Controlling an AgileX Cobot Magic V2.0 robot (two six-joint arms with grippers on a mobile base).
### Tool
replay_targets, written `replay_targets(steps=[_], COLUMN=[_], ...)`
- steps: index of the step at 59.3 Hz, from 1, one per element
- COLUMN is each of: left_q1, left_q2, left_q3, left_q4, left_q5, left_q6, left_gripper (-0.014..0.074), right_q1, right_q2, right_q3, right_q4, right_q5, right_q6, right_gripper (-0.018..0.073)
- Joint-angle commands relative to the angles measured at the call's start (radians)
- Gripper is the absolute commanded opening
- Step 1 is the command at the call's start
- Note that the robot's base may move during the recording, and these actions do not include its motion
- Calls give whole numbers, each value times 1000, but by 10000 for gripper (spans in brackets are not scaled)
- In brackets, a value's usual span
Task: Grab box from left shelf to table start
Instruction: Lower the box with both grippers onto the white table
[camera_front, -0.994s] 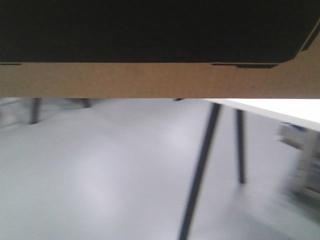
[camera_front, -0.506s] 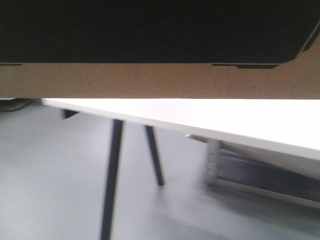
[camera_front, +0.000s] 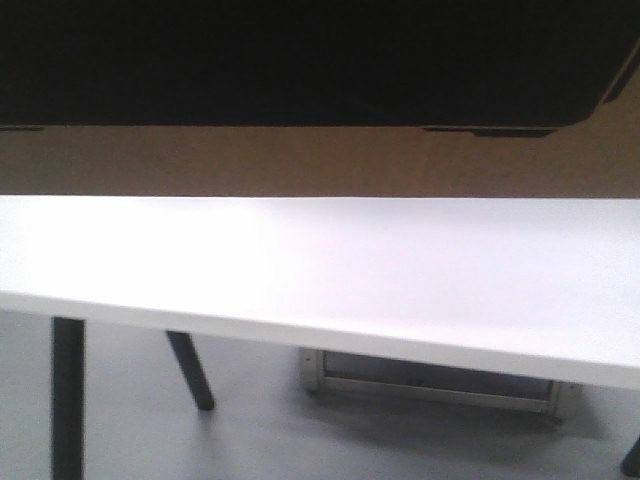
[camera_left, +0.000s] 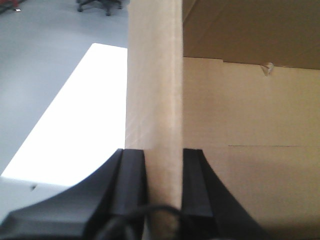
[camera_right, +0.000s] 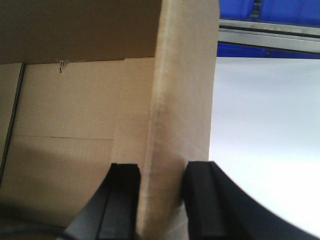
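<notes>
The white surface (camera_front: 300, 260) lies broad ahead of and below both claws. In the wrist views it shows just outboard of each claw, so the box is judged to be over it or at its near edge, ready to be lowered. Whether the box's underside touches the surface cannot be told.

The box (camera_front: 300, 160) is held between the two claws, one at each end. Its brown wall and black panel fill the top of the front view. A hold from both sides is judged necessary, since the carton is too wide for one claw and would tip if gripped at one end only.

The left claw (camera_left: 162, 160) is closed tight on a thin upright cardboard wall, with one black finger (camera_left: 132, 170) outside it and the other inside. The right claw (camera_right: 161, 175) is clamped on the opposite wall in the same way, with the wall pinched between its fingers (camera_right: 200, 185).
</notes>
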Motion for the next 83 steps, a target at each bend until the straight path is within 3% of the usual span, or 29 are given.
replay_targets(steps=[1, 83], left_q1=[2, 2], left_q2=[-12, -12], left_q3=[-46, -46], left_q4=[52, 52], left_q5=[-202, -202], left_q6=[-12, -12], left_gripper=[-85, -85], right_q1=[-10, -10], right_q2=[19, 19], right_q3=[-22, -22], right_q4=[-148, -148], right_q5=[-133, -133], right_q6=[-7, -7], right_gripper=[57, 57])
